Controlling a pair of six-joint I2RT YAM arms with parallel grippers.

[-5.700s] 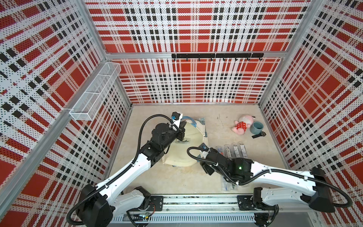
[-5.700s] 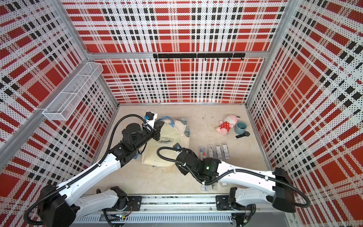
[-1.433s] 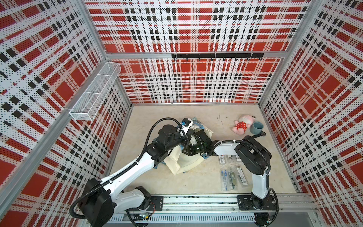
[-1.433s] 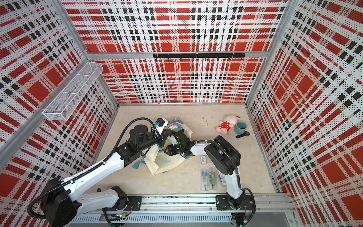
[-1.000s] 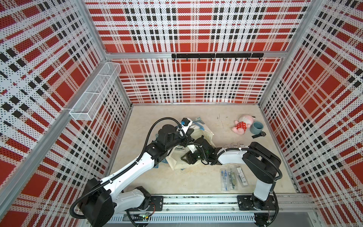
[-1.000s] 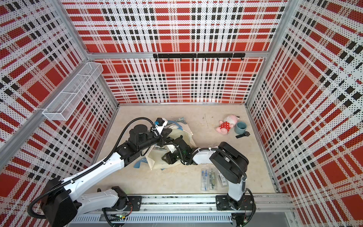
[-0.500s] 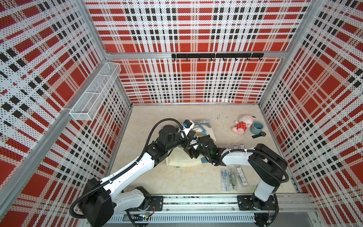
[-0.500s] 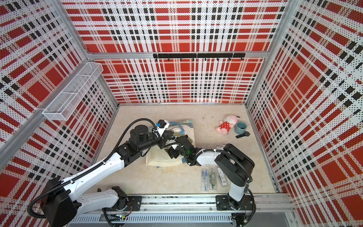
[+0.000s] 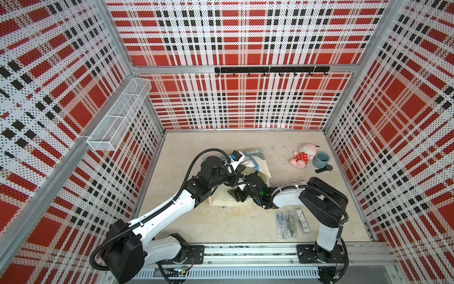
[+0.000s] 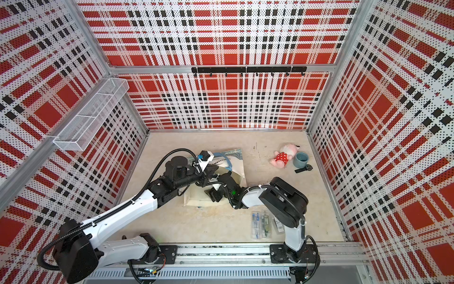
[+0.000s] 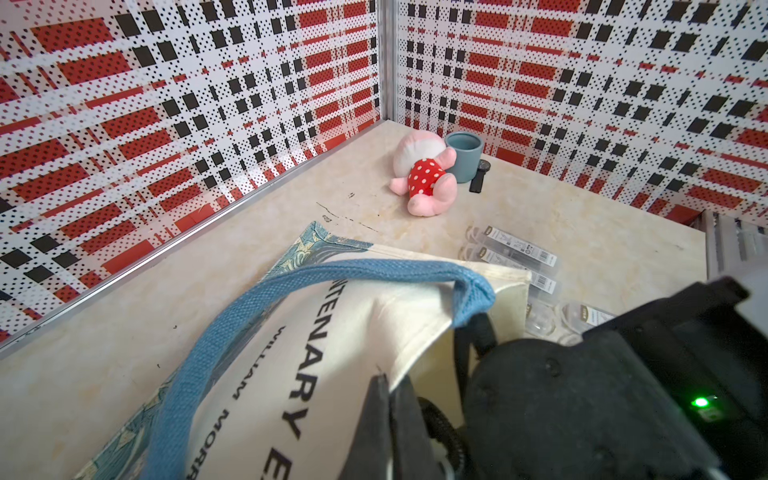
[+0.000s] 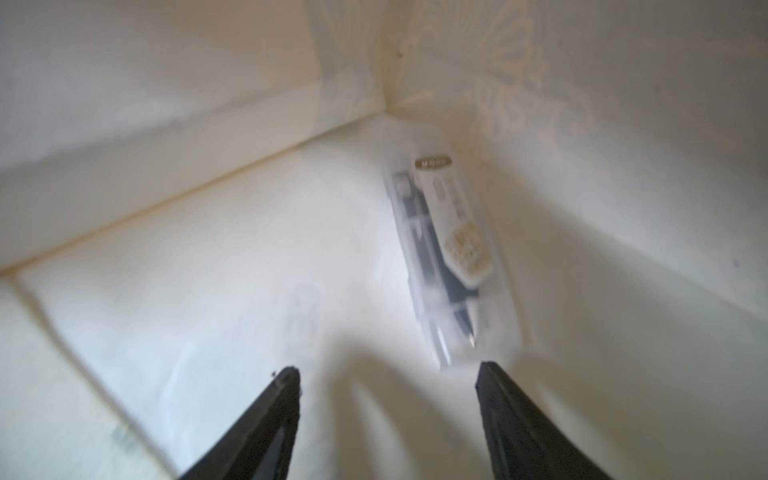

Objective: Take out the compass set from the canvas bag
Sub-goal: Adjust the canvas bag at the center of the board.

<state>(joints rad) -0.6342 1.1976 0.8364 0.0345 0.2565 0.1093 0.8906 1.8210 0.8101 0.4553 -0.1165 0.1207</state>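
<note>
Bag mouth: left gripper (image 11: pixel 390 384) pinches the upper rim of the canvas bag (image 11: pixel 353 316) and holds it raised. The right gripper (image 12: pixel 386 368) occupies the gap, prongs spread.
Inside: cloth walls close on both sides, floor bare between the prongs. Compass set (image 12: pixel 451 257) lies just ahead of one prong, along a side fold.
Blue strap (image 11: pixel 332 272) arches over the bag's top face.
Top views, 12 = back wall:
- clear cases (image 9: pixel 293 182) just beside the bag at 3
- compass packs (image 9: pixel 291 221) at 5
- plush toy (image 9: pixel 303 157) and cup (image 9: pixel 321 159) at 2, side by side
- left arm (image 9: pixel 172 206) crosses at 8
- table (image 9: pixel 233 226) bare at 6 and 12
</note>
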